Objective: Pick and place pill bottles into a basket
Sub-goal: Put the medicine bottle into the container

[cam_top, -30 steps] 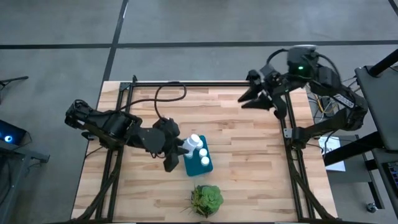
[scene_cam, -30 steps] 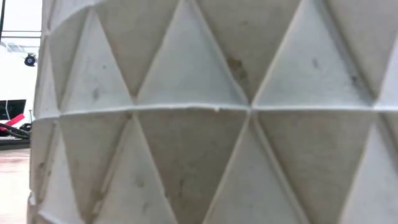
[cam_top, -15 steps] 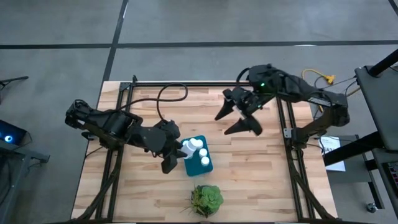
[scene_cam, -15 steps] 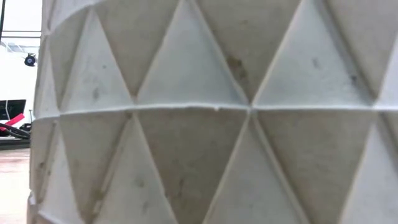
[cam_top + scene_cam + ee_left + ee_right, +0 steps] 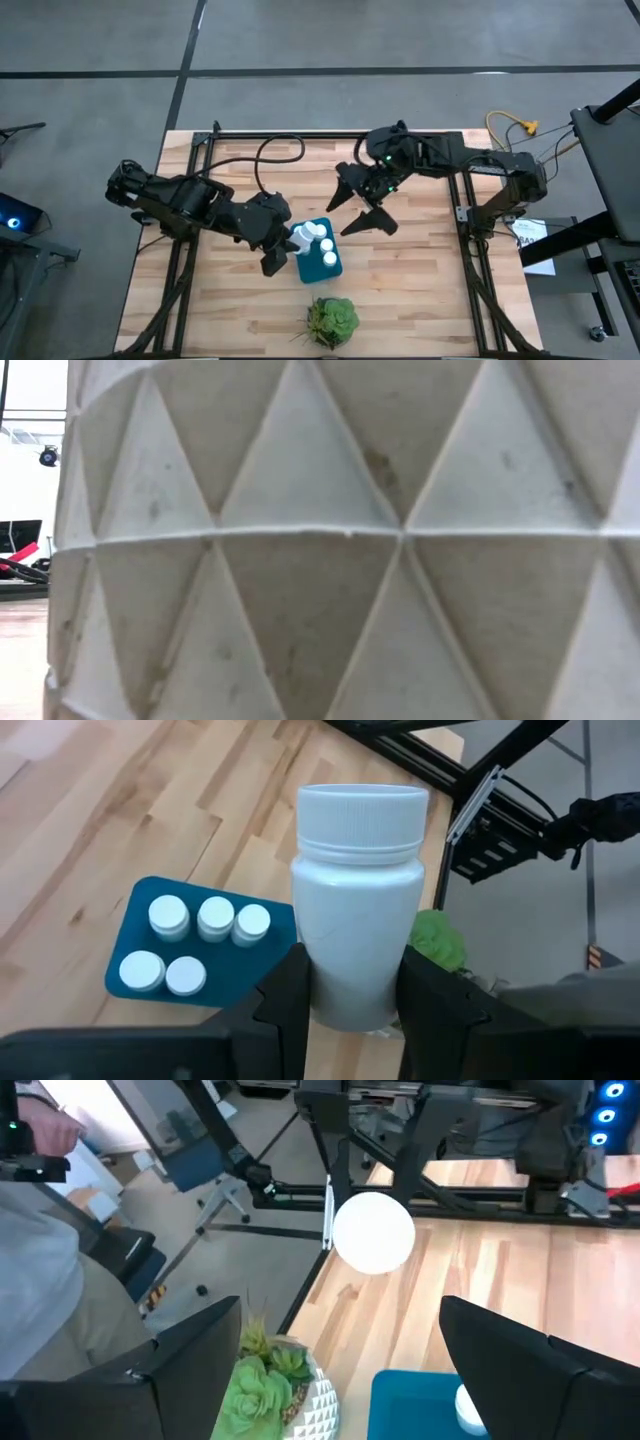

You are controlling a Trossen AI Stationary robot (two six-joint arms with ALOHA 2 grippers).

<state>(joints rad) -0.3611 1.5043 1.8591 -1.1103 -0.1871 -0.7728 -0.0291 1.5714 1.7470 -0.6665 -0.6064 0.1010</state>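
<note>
Jaws clamping bottle (image 5: 358,935) above basket (image 5: 225,982)

Five pill bottles (image 5: 200,917) in basket (image 5: 150,985), plant (image 5: 331,321) nearby.

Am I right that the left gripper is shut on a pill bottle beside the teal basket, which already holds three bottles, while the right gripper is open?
Not quite: the basket holds five bottles, not three, as the left wrist view shows. The rest stands: the left gripper is shut on a pill bottle beside the basket, and the right gripper is open.
</note>
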